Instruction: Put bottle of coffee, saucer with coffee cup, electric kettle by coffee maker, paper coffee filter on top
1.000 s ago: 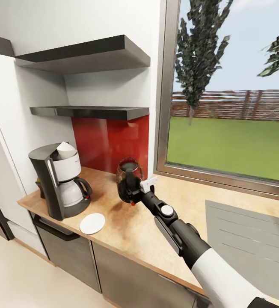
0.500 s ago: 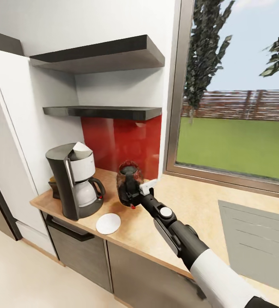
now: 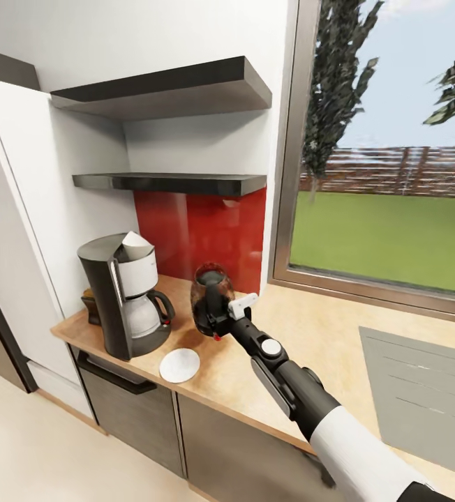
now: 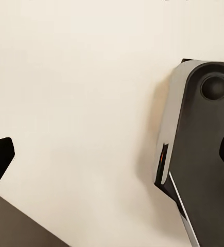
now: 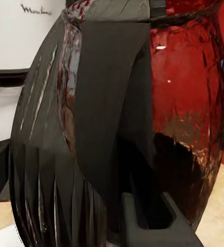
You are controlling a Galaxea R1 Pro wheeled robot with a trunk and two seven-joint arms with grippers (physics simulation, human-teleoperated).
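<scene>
Electric kettle (image 3: pixel 209 298) is held just above the countertop (image 3: pixel 311 335) by the right gripper (image 3: pixel 215 317), fingers clamped on its dark handle; glass body is clear, contents can't be told. Coffee maker (image 3: pixel 126 293) is seen near it w/ a white paper filter (image 3: pixel 134 242) in its top and a carafe (image 3: pixel 144 315) in its base. Saucer (image 3: pixel 179 364) lies btwn the two, nothing on it. Left gripper's (image 4: pixel 112 159) fingers are spread wide over a pale floor.

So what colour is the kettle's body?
Clear glass with a black handle; the kettle shows best in the right wrist view.
</scene>
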